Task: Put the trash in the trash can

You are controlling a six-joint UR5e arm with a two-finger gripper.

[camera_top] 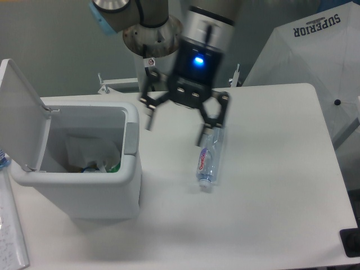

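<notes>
The white trash can [132,185] stands at the left with its lid [22,112] swung up. Crumpled clear plastic with some green [95,160] lies at its bottom. A slim clear bottle with a pink-and-blue label [207,160] lies on the table right of the can. My gripper [176,130] hangs open above the table between the can and the bottle. Its right finger [202,134] is over the bottle's far end. Nothing is between its fingers.
A white umbrella marked SUPERIOR [315,50] leans at the back right beyond the table's edge. Papers [11,236] lie left of the can. A black object [351,242] sits at the table's front right corner.
</notes>
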